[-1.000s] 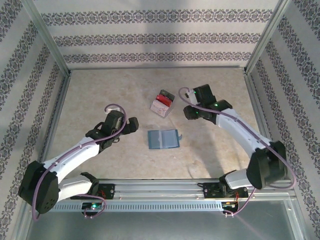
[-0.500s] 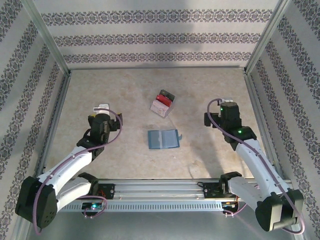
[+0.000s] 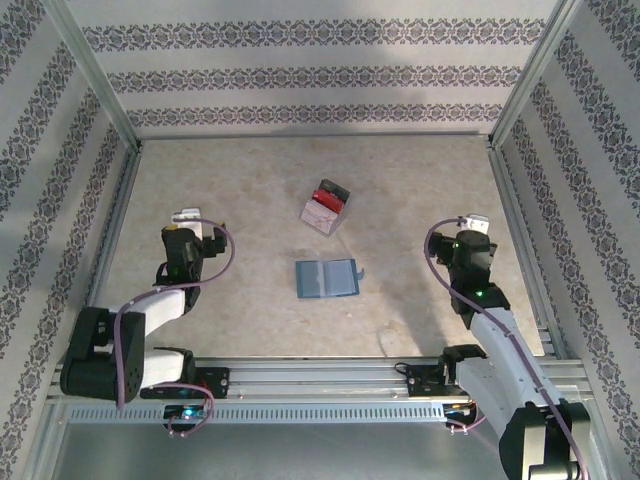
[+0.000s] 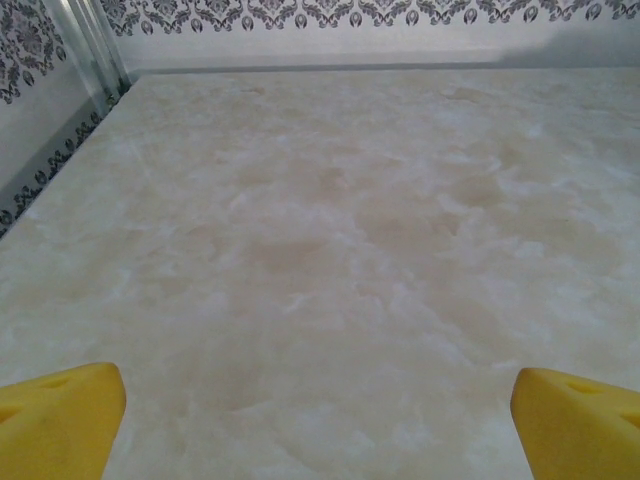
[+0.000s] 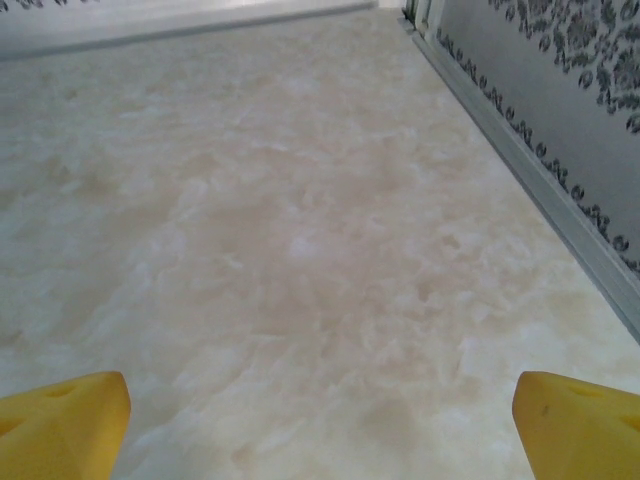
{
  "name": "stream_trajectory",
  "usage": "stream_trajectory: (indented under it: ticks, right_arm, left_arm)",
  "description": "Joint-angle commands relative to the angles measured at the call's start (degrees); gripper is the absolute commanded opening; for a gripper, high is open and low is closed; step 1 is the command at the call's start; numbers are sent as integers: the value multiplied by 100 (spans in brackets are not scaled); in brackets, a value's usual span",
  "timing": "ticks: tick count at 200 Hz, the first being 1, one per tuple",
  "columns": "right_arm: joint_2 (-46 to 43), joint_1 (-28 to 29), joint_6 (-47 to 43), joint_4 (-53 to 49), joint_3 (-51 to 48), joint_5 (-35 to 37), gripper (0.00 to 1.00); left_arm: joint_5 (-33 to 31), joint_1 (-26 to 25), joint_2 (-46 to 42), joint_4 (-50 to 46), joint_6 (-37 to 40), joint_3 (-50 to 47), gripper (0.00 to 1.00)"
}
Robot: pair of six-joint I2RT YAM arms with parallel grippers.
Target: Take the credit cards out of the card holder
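Note:
The teal-blue card holder [image 3: 328,278] lies flat and unfolded at the table's middle, its small tab sticking out to the right. No card can be made out on or beside it. My left gripper [image 3: 187,219] is pulled back to the left of it, well apart, and open: its yellow fingertips [image 4: 60,415] sit wide apart over bare table. My right gripper [image 3: 471,224] is drawn back to the right, also open, with yellow fingertips [image 5: 580,420] spread and nothing between them.
A clear plastic box [image 3: 324,207] with red and dark contents stands just beyond the card holder. Patterned walls with metal rails [image 3: 510,215] close the table on three sides. A metal rail [image 3: 320,375] carries both arm bases at the near edge.
Both arms have pulled back from the table's middle toward their own sides and folded in near their bases. The card holder and the plastic box have not moved.

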Motion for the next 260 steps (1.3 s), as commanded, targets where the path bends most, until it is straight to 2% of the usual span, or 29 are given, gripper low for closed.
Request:
stream_trajectory:
  ticks: [1, 43, 64, 83, 105, 113, 120, 151, 200, 220, 260]
  right_arm:
    - [-73, -40, -414, 1353, -428, 98, 98]
    - [-33, -58, -928, 2787, -1150, -298, 98]
    - [269, -111, -941, 3090, -1168, -522, 98]
    - [692, -179, -914, 3501, -1148, -701, 98]
    - [1182, -265, -874, 3983, -1096, -871, 98]
    - [1341, -285, -877, 4146, -1075, -904, 98]
    - [1458, -308, -884, 4274, -1068, -938, 98]
    - [1906, -438, -937, 4685, -1025, -1135, 98]
    - [2628, -542, -677, 5588, -1147, -1539, 98]
    - [3020, -542, -657, 5949, -1081, -1781, 98]
    - [4076, -542, -544, 7367, -1308, -1611, 98]
  left_arm:
    - [500, 151, 375, 1320, 142, -204, 99]
    - [862, 195, 1339, 2580, 187, -432, 99]
    - [1233, 233, 1861, 3069, 275, -389, 99]
    - [1883, 359, 1684, 2095, 329, -55, 99]
    - [2630, 687, 1738, 1745, 192, 196, 99]
    - [2639, 699, 1821, 1995, 153, 146, 99]
    - [2590, 701, 1778, 1836, 160, 172, 99]
    - [1993, 683, 1767, 1906, -13, 130, 99]
    - [2104, 683, 1775, 2117, 17, 27, 99]
    - [2173, 685, 1776, 1933, 42, 119, 99]
    - [2214, 686, 1773, 1888, 68, 145, 99]
